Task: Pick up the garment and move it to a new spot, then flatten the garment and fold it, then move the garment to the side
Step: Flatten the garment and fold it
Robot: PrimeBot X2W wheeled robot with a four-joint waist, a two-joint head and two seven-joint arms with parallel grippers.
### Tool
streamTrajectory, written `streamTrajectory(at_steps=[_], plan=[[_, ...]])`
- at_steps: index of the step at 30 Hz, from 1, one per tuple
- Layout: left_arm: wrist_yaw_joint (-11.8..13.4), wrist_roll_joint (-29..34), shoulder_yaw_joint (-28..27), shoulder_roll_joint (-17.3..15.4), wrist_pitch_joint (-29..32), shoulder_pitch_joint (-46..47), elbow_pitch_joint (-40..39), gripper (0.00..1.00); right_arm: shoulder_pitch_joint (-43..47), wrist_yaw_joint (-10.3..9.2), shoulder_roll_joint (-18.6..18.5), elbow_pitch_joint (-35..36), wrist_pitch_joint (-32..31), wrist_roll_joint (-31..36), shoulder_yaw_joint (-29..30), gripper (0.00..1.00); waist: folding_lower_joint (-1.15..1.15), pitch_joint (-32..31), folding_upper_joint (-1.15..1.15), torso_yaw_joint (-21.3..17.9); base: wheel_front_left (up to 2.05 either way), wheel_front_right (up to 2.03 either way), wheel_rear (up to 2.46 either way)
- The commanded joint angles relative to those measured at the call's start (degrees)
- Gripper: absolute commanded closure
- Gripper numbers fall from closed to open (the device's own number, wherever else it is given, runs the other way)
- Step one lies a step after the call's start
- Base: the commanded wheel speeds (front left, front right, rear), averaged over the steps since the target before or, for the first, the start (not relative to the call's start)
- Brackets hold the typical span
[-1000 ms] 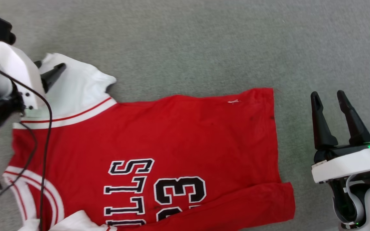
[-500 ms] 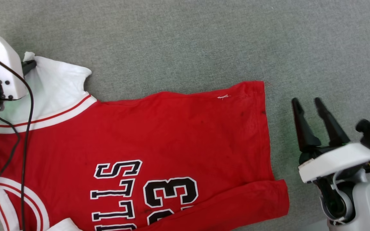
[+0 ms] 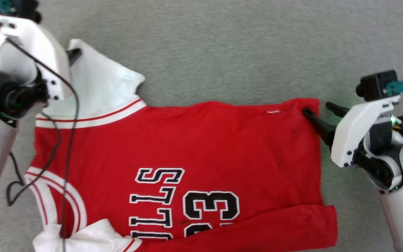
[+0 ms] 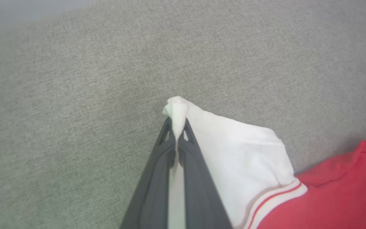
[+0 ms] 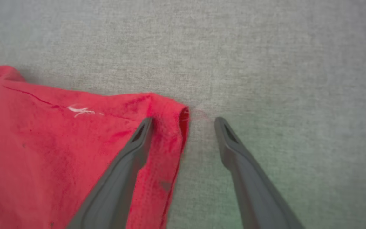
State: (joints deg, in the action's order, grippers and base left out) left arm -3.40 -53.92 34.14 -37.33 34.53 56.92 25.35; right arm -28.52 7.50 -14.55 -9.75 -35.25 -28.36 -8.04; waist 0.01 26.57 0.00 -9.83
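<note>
Left wrist view, left pincer (image 4: 177,123) pinching garment (image 4: 243,152)

You had one grey surface (image 3: 229,45) under the work: fine woven texture, flat. A faint green tint lay on it low in the middle of the right wrist view. A paler blue-grey strip (image 4: 27,9) ran along the left wrist view's top-left edge, too blurred to identify.

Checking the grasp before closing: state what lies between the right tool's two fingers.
The garment's red hem corner and a strip of bare grey surface lie there, as the right wrist view shows; the right tool stands open.
</note>
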Motion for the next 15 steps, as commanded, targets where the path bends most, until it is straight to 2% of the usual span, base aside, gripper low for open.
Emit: streamTrajectory(at_steps=[1, 5, 6, 7, 11, 15], plan=[[-0.2, 0.5, 0.3, 0.2, -0.4, 0.7, -0.4, 1.0, -1.3, -0.04, -0.7, -0.7, -1.4, -0.3, -0.7, 0.0, -0.01, -0.1, 0.0, 1.9, 0.0, 0.0, 0.0], [-0.7, 0.9, 0.5, 1.6, -2.0, 1.4, -1.6, 1.0, -3.3, -0.03, -2.5, -5.2, -10.4, -0.5, -3.6, 0.0, -0.01, 0.4, 0.0, 4.2, 0.0, 0.0, 0.0], [-0.8, 0.8, 0.5, 1.9, -2.4, 1.3, -1.8, 1.0, -3.4, -0.03, -2.6, -6.5, -13.0, -0.5, -4.1, 0.43, -0.01, 0.5, 0.0, 4.7, 0.0, 0.0, 0.0], [-0.9, 0.7, 0.6, 2.1, -2.7, 1.1, -1.8, 1.0, -3.3, -0.02, -2.5, -7.5, -15.0, -0.6, -4.4, 1.0, -0.01, 0.5, 0.0, 5.1, 0.0, 0.0, 0.0], [-1.0, 0.7, 0.4, 2.6, -4.7, 0.2, -1.1, 1.0, -4.6, -0.03, -2.6, -8.4, -17.6, 0.0, -3.3, 1.0, -0.01, 0.2, 0.0, 6.3, 0.0, 0.0, 0.0], [-0.7, 1.2, -0.6, 2.5, -8.4, -0.4, 0.2, 1.0, -7.4, -0.04, -3.2, -5.9, -13.7, 1.4, -1.1, 1.0, -0.01, -1.1, 0.0, 7.0, 0.0, 0.0, 0.0]])
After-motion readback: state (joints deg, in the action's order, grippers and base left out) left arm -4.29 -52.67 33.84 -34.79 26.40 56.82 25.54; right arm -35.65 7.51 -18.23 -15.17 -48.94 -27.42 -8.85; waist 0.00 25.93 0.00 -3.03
